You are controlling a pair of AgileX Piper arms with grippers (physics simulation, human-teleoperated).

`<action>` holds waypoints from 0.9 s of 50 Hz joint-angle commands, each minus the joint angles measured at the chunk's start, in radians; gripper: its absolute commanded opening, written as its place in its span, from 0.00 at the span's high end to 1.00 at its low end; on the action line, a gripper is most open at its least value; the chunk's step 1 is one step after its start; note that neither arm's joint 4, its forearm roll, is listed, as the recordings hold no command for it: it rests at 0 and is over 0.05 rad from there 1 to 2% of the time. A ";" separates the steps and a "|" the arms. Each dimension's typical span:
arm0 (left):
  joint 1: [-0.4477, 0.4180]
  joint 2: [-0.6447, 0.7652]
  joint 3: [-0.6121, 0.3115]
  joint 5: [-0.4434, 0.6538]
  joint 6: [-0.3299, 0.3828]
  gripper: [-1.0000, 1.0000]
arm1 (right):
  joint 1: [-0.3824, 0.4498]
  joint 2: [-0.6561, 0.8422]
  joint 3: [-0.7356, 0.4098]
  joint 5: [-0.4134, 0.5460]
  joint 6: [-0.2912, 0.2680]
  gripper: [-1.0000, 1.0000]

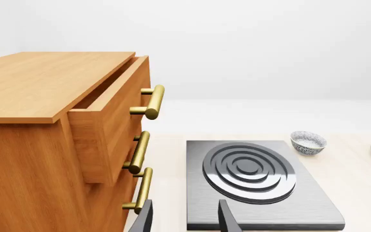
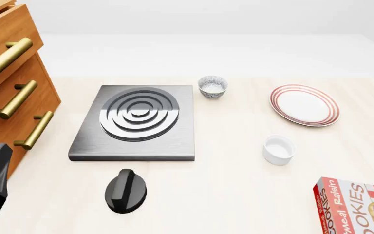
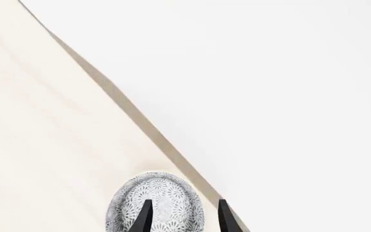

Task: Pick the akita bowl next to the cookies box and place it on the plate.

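In the right wrist view an akita bowl (image 3: 154, 200) with a fine grey-and-white pattern sits close to the table's edge. My right gripper (image 3: 184, 205) is open, one finger in front of the bowl's side and the other just past it. Neither this bowl nor the right gripper shows in the front view. The red cookies box (image 2: 359, 207) lies at the near right corner. At the far right rests the red-ringed plate (image 2: 304, 105). A twin patterned bowl (image 2: 213, 87) stands beside the stove. My left gripper (image 1: 184, 205) is open and holds nothing.
A grey stove plate (image 2: 138, 122) with a ringed burner fills the middle left, a black knob (image 2: 126, 191) in front of it. A wooden drawer cabinet (image 2: 11, 92) with brass handles stands at the left, its top drawer ajar. A plain white cup (image 2: 278, 149) sits near the plate.
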 commanded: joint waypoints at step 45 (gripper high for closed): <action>0.000 0.000 0.000 0.000 0.000 0.00 | -0.007 0.065 -0.004 0.013 -0.010 0.00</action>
